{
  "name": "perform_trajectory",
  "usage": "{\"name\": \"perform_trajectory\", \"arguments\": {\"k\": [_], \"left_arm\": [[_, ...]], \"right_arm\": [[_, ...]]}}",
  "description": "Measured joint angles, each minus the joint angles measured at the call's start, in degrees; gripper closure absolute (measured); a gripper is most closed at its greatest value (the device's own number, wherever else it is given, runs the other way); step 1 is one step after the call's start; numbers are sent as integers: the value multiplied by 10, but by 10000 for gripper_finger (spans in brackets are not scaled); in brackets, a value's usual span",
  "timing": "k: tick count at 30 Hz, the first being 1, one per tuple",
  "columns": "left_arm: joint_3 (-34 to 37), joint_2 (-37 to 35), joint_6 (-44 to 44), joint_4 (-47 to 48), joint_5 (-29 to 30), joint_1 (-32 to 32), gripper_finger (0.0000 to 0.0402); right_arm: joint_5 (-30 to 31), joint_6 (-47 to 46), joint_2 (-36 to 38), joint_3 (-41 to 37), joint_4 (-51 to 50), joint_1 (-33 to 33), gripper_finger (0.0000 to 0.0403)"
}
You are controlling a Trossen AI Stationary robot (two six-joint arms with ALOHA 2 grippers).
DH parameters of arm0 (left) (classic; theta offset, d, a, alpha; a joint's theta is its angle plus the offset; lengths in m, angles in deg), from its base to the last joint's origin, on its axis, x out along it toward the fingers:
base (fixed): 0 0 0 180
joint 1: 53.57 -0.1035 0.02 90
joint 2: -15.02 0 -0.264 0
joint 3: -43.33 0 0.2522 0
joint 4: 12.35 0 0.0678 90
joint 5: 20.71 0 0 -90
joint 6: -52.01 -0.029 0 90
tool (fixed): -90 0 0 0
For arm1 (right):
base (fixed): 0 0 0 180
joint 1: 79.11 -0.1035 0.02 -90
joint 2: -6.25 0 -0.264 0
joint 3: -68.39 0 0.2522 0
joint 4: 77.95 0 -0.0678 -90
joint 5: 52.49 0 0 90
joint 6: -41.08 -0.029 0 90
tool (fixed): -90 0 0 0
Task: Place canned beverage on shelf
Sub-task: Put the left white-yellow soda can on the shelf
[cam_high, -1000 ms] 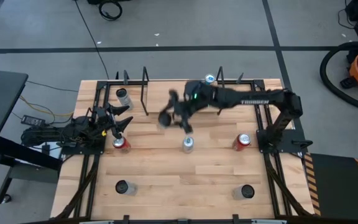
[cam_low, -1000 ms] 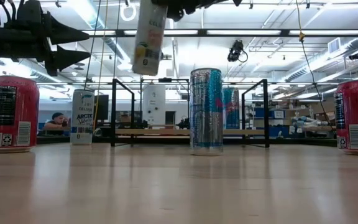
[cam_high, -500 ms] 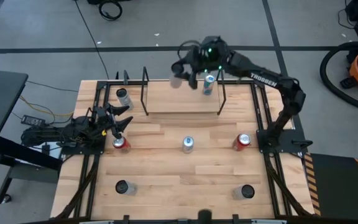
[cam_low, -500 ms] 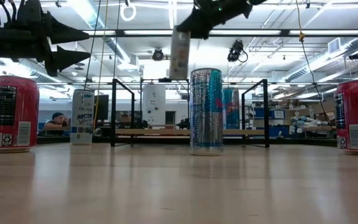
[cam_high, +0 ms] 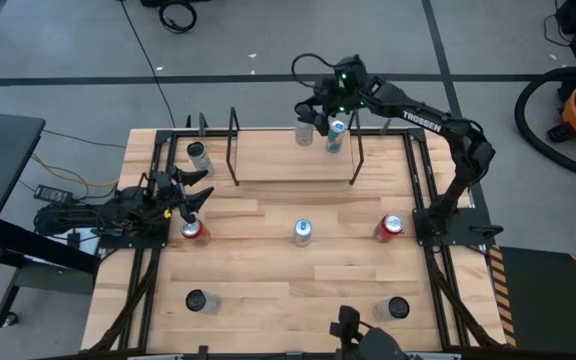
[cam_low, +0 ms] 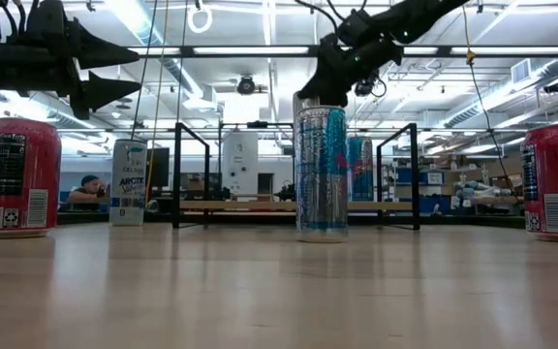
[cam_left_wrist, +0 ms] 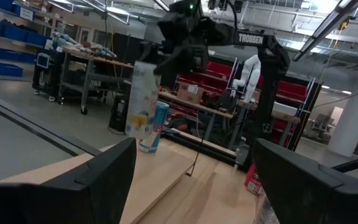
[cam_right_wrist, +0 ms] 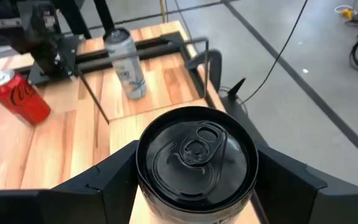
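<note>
Waiting at the left edge of the table, my left gripper was held high with its fingers spread apart and nothing between them; a red can stood just beside it, twd the front. Behind it, near the back left corner, a silver can stood upright, just outside the shelf's left end frame. At the front left, a dark can stood alone.

In the middle of the table a tall blue-silver can stood upright, well apart from the others. Behind it was the shelf, a low light wood board w/ thin black rod frames at both ends, along the back edge of the table.

My right arm reached over the back of the shelf. My right gripper was pinching the white can by its sides, near the top, both fingers pressed on it; the can hung upright above the shelf board, and I could not tell if its bottom touched the wood. Just beside it, on the right part of the shelf, a blue can stood upright.

Further right, a second red can stood near the base of my right arm, and another dark can stood at the front right.
</note>
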Motion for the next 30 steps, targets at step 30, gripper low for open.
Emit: {"name": "perform_trajectory", "arguments": {"k": [30], "left_arm": [[0,0,0,4,0,0,81]], "right_arm": [[22,5,0,-141,134,7,128]]}}
